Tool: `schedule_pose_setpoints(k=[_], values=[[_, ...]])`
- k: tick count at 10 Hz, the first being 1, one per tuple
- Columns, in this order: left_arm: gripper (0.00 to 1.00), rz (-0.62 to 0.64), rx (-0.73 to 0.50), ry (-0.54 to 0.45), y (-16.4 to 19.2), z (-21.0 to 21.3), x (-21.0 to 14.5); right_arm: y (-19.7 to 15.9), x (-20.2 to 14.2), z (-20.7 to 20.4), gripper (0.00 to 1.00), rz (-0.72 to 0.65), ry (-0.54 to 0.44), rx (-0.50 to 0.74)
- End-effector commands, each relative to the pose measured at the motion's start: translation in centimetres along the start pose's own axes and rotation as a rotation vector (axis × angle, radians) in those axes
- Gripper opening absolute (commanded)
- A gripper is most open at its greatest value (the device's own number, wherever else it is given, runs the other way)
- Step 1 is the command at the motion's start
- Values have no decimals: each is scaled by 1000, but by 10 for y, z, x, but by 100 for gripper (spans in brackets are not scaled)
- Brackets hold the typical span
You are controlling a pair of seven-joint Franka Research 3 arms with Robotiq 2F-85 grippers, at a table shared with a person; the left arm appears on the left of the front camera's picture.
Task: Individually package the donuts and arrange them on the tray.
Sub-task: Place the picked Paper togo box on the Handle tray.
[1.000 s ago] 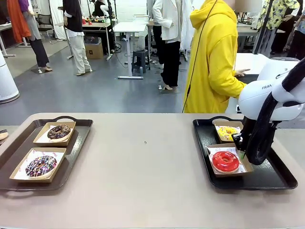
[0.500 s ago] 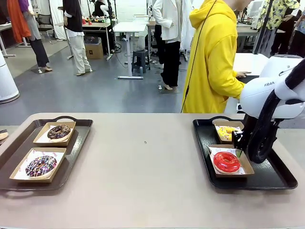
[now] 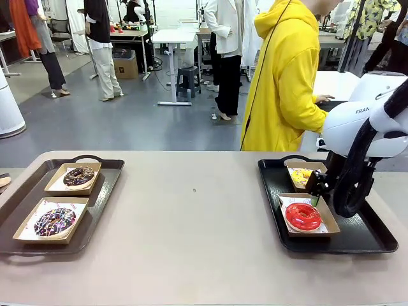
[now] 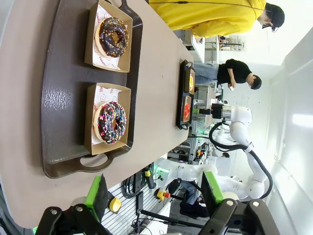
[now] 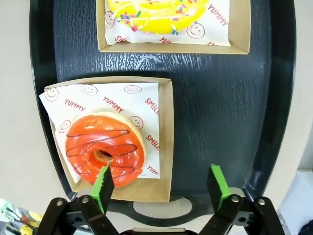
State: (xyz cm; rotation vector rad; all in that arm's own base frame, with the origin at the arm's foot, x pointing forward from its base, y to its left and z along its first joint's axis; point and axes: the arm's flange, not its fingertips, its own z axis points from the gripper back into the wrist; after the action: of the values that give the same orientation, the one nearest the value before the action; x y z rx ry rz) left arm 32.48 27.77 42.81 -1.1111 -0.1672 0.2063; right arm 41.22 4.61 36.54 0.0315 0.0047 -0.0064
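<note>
Front view gives you the whole count: four donuts, each already in its own shallow brown cardboard box lined with white printed paper. On the dark tray at the left [image 3: 102,191], the dark chocolate ring donut [image 3: 78,176] sits at the far end and the chocolate donut with coloured sprinkles [image 3: 55,222] at the near end. On the black textured tray at the right [image 3: 363,236], the yellow-iced donut [image 3: 301,176] lies farther from you than the glossy red donut [image 3: 303,216].

Judging from that, packaging and arranging look essentially finished; you have little left beyond clearing the arms.

Above the red donut's box, the right gripper [image 5: 159,188] has its fingers spread wide and holds nothing. The left gripper [image 4: 152,193] hangs beyond the left tray's near handle, fingers likewise apart and empty.

On the liner paper you can read "YUMMY" and "SMILE" in red among smiley faces. The right arm's white shell shows "FRA", cut off.
</note>
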Motion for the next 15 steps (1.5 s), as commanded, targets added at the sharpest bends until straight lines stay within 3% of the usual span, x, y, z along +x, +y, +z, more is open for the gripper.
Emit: schedule_pose_setpoints(k=[1,2,7,10,11,15], values=[[100,-2,-9,-11,-2,0,-3,-4,-3,2,100,47,24,-1],[100,-2,-9,-11,-2,0,-3,0,0,0,100,0,0,0],[100,-2,-9,-11,-2,0,-3,0,-1,-1,100,11,6,-1],[100,-2,-9,-11,-2,0,-3,-48,5,62,100,84,71,672],[100,-2,-9,-11,-2,0,-3,-69,5,77,100,94,53,824],[100,-2,-9,-11,-2,0,-3,-161,-12,98,100,96,-31,1175]])
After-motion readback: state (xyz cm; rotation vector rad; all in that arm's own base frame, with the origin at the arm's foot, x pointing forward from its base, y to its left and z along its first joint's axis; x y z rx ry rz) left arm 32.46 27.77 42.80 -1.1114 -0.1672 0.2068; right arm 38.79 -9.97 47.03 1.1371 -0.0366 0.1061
